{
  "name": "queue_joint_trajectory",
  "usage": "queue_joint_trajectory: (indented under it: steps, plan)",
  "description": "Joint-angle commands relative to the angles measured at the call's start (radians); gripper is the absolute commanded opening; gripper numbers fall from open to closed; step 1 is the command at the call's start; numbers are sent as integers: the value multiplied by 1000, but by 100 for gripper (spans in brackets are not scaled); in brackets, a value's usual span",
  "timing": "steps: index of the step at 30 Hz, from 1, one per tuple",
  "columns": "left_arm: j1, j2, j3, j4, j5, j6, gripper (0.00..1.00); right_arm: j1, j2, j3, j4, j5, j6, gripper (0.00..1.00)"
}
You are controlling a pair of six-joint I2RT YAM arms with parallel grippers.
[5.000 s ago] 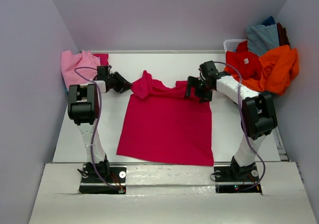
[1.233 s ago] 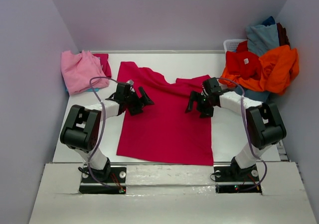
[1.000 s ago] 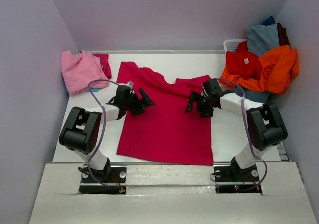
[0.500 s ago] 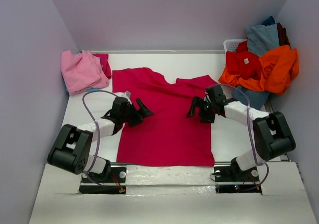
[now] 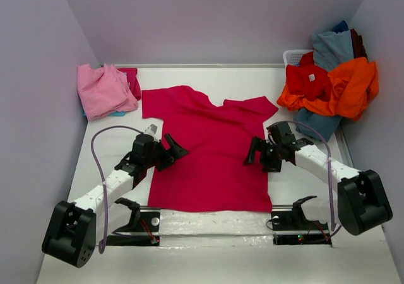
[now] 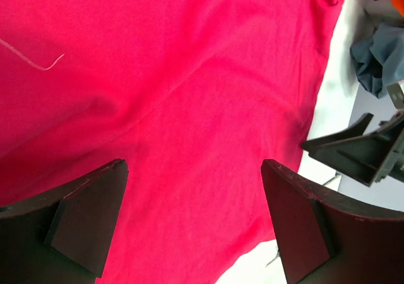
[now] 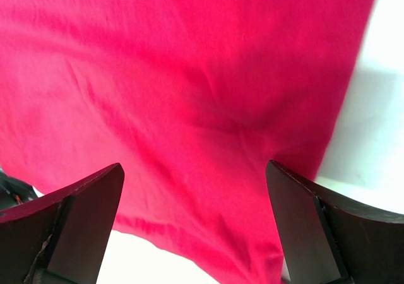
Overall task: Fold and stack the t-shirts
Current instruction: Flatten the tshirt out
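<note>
On my top view, at about 10 o'clock on the desk [image 5: 221,82], a light pink t-shirt [image 5: 101,89] lies bunched up, with a darker magenta tee [image 5: 131,81] touching its 3 o'clock side.

The left tool [image 5: 172,154] sits low over the left side of the crimson t-shirt [image 5: 211,151]. Its jaws are spread wide apart and hold nothing. On the left wrist camera the two fingers [image 6: 88,208] frame bare red cloth (a loose white thread [image 6: 38,60] lies on it at 10 o'clock of that picture).

The crimson t-shirt is spread flat in the middle of the desk, collar toward 12 o'clock, hem toward 6, both sleeves out.

The right tool [image 5: 257,156] hangs over the shirt's right edge, pointing toward 9 o'clock. Its jaws are likewise wide apart with nothing between them. Its wrist camera shows the fabric's edge and white desk beyond.

At 2 o'clock a white basket [image 5: 291,57] is heaped with more tees: a red t-shirt [image 5: 306,79], an orange t-shirt [image 5: 353,85], and a grey-blue t-shirt [image 5: 331,47] on top, with some cloth spilling onto the desk.
</note>
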Motion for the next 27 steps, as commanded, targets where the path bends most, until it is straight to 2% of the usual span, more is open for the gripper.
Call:
queue_joint_trajectory:
  steps: [1, 8, 13, 20, 27]
  plan:
    - [-5, -39, 8, -57, -32, 9, 99, 18, -58, -18, -52, 16, 14, 100]
    - [-5, 43, 136, -74, -77, 47, 99, 18, -58, 129, -89, 91, 7, 100]
    - [-5, 130, 326, -68, -94, 50, 99, 18, -18, 308, -95, 134, 15, 100]
    - [7, 387, 638, -85, -88, 84, 99, 18, 207, 628, -112, 147, -8, 100]
    - [70, 661, 833, -71, 1, 47, 99, 18, 430, 871, -133, 137, -26, 100]
